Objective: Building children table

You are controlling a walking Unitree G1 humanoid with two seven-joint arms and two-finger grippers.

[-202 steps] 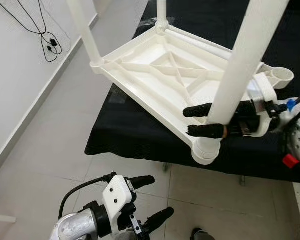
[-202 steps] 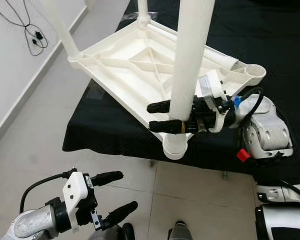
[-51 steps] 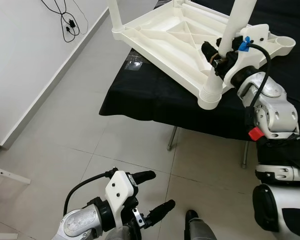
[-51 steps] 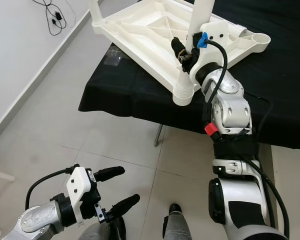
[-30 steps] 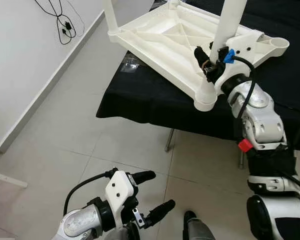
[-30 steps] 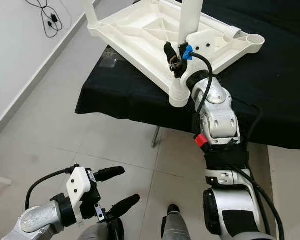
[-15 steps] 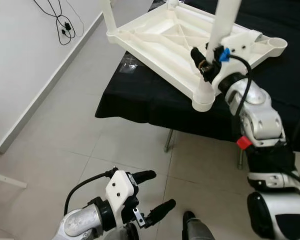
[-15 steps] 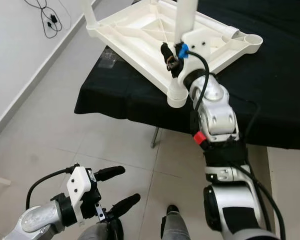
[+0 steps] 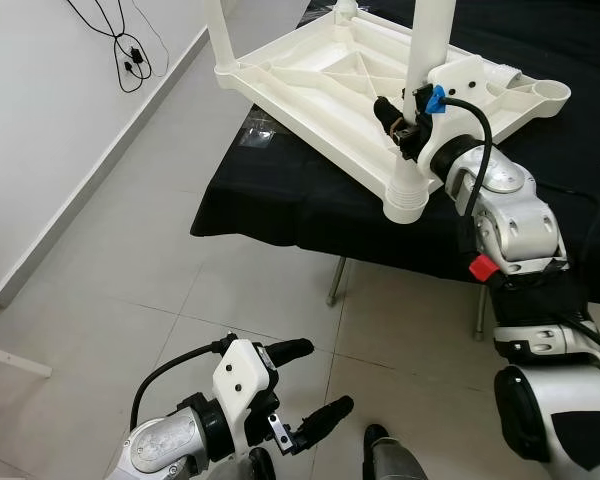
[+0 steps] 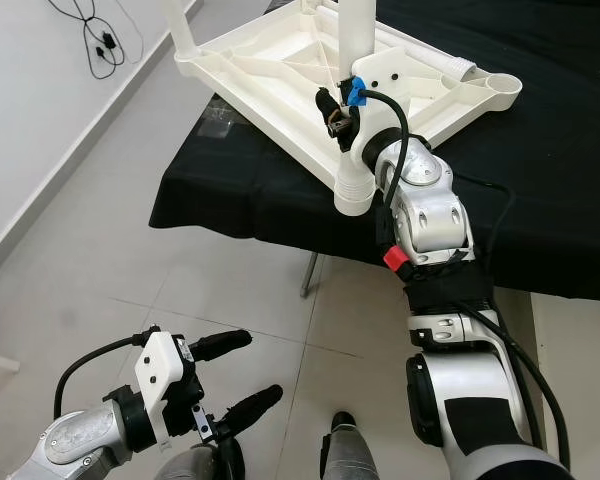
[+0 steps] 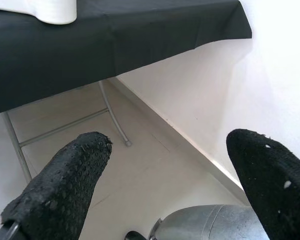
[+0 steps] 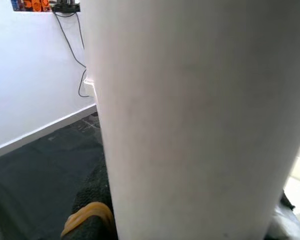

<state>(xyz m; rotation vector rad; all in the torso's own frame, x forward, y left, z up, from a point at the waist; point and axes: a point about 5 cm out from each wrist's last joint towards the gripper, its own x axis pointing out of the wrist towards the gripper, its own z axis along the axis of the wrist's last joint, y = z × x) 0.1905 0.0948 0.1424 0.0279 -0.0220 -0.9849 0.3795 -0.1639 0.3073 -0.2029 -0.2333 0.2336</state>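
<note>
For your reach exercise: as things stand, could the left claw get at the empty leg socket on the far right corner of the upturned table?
Probably not. The left claw hangs at about table-top height in front of the table, open, while the empty socket sits at the table's far corner, beyond the right arm and the leg it grips.

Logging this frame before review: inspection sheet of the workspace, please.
Surface: black-covered table, metal legs, on a tiled floor.
Job's things: white tabletop lies upside down on it; white leg stands in the near corner socket; two far legs fitted; right corner socket empty.
Clutter: clear plastic scrap on the cloth.
Grippers: right gripper shut on the white leg just above the socket; left gripper open, at about table-top height in front of the table.
Cables: black cable on the wall.
Surroundings: white wall, baseboard.
</note>
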